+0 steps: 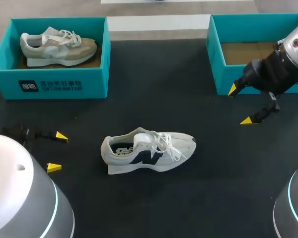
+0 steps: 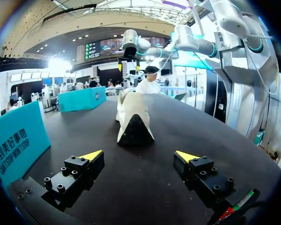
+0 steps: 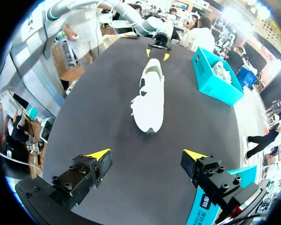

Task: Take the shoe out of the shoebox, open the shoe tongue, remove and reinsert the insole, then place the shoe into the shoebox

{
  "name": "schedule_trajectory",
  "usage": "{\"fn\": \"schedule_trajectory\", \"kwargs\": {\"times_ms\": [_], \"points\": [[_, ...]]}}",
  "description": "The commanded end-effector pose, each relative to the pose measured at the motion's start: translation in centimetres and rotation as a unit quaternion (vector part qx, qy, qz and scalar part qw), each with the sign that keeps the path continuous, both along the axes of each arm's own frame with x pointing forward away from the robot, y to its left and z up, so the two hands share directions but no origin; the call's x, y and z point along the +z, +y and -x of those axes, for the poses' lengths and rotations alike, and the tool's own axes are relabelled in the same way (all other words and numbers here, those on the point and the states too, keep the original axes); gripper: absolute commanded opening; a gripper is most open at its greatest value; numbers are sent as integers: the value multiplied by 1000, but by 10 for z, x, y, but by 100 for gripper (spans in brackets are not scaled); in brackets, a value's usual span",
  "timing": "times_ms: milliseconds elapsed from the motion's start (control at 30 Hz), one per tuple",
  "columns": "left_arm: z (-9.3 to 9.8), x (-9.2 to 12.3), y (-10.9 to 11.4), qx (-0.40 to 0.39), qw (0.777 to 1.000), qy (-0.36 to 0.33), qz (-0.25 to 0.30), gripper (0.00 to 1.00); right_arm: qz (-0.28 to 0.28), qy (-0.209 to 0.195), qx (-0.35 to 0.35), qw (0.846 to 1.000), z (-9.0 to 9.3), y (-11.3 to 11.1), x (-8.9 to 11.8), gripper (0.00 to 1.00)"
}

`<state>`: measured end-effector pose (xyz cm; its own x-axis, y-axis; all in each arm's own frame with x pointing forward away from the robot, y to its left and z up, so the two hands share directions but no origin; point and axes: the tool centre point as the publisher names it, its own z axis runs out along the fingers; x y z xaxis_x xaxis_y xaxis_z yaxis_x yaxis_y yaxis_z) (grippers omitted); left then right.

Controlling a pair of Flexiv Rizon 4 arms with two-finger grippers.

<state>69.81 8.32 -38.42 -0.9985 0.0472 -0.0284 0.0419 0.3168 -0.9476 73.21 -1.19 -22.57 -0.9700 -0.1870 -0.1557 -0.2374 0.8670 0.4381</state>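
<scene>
A white shoe (image 1: 149, 151) with a dark side logo lies on its sole mid-table, heel to the left and toe to the right. My left gripper (image 1: 57, 151) stands open just left of the heel, apart from it. In the left wrist view the shoe's heel (image 2: 133, 119) lies ahead of the open gripper (image 2: 139, 156). My right gripper (image 1: 240, 105) hangs open at the front left corner of the empty teal shoebox (image 1: 216, 54). In the right wrist view the shoe's toe (image 3: 150, 96) is well ahead of the open gripper (image 3: 147, 153). Neither gripper holds anything.
A second teal shoebox (image 1: 49, 82) at the back left holds a grey and beige shoe (image 1: 57, 47). That box (image 2: 16, 140) stands farther back on the table than my left gripper. The table top is black.
</scene>
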Motion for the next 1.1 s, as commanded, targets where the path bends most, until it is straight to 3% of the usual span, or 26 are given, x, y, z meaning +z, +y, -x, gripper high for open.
{"fn": "schedule_trajectory", "kwargs": {"times_ms": [33, 200, 433, 733, 1100], "points": [[0, 0, 0, 1, 1000, 0, 0, 100, 2, 0, -1, 1000, 0, 1, -1, 100], [0, 0, 0, 1, 1000, 0, 0, 100, 2, 0, -1, 1000, 0, 1, -1, 100], [9, -5, -24, 72, 997, -7, 9, 100, 2, 0, -1, 1000, 0, 1, -1, 100], [15, -11, -52, 90, 996, 9, 19, 100, 2, 0, -1, 1000, 0, 1, -1, 100], [15, -11, -52, 90, 996, 9, 19, 100, 2, 0, -1, 1000, 0, 1, -1, 100]]}}
